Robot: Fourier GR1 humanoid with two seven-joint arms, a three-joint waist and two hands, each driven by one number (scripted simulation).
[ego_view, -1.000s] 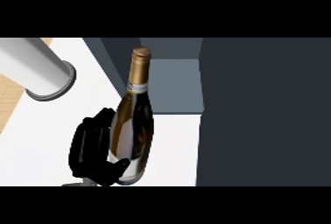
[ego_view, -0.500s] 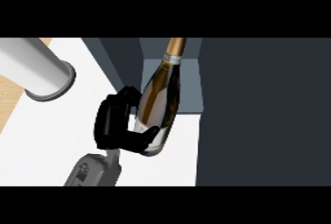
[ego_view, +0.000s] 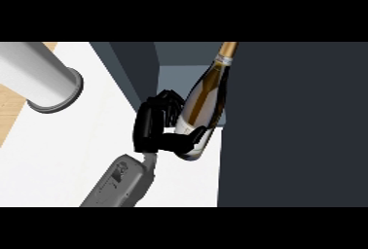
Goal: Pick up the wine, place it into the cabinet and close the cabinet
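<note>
The wine bottle [ego_view: 205,97] is dark glass with a gold foil neck and a white label near its base. It leans with its neck up and to the right, and the top reaches into the open cabinet recess [ego_view: 176,73]. My left hand [ego_view: 151,129] is shut on the bottle's lower body, thumb across the front and fingers behind. Its grey forearm [ego_view: 119,182] rises from the lower edge. The bottle's base is partly hidden by the thumb. My right hand does not show.
A large dark cabinet panel [ego_view: 295,126] fills the right side, its edge right next to the bottle. A thick grey cylinder [ego_view: 39,78] crosses the upper left above the white counter [ego_view: 72,146]. A wooden strip [ego_view: 14,107] runs along the far left.
My left hand has carried the bottle up and to the right, from over the counter to the cabinet opening. The bottle now leans further right.
</note>
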